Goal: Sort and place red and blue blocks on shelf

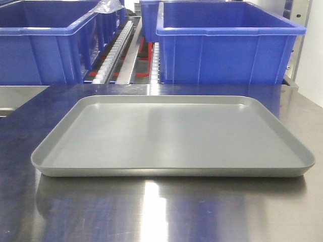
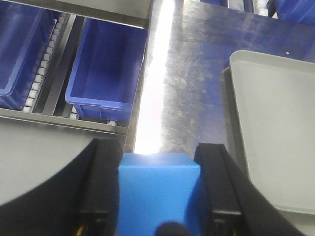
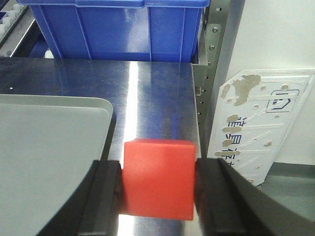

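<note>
Over opposite counter [image 2: 187, 73] edges, my left gripper [image 2: 158, 167] pinches the blue block [image 2: 157, 196], right gripper [image 3: 158, 169] the red block [image 3: 158, 184].

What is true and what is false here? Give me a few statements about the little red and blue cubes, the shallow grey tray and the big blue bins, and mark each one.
1. The left gripper is clamped on the small matte blue cube. True.
2. The right gripper holds nothing. False: it is shut on the small matte red cube.
3. A cube lies in the shallow grey tray. False: the front view shows nothing in the tray; both cubes are in the grippers.
4. Large blue plastic bins stand behind the tray. True.
</note>
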Motion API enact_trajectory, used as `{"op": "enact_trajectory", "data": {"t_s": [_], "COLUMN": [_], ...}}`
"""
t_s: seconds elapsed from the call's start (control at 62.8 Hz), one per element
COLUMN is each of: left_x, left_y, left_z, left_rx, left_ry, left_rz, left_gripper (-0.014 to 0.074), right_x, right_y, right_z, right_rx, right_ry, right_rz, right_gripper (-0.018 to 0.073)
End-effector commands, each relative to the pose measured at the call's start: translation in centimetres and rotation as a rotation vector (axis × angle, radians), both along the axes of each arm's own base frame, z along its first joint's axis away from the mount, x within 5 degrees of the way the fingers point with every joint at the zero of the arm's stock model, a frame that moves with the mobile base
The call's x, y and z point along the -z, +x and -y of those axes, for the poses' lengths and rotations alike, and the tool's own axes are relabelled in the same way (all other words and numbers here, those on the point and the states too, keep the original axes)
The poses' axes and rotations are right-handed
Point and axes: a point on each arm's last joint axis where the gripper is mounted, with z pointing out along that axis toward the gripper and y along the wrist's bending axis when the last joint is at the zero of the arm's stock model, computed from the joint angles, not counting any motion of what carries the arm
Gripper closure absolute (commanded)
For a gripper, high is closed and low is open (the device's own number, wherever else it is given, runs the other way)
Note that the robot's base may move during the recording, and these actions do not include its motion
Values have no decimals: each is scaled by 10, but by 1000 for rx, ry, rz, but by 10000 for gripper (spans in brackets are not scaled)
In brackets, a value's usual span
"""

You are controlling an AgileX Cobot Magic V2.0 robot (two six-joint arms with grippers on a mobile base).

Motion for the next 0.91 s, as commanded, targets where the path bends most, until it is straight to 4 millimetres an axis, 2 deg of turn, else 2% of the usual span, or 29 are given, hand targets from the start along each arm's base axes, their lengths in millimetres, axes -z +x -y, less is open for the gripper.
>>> {"op": "enact_trajectory", "data": {"t_s": [0.0, 0.892], "left_x": [-16, -16], "left_y": [4, 4], "left_z": [1, 1], "left_rx": [8, 8], "left_ry": [-15, -15], "left_rz": [101, 101], "left_gripper": [472, 472], "right_x": [-17, -17], "right_y": [2, 2], "right_z": [1, 1], "right_rx": [10, 10], "right_ry": [-8, -8], "right_rz": [116, 116], "right_gripper": [510, 510]}}
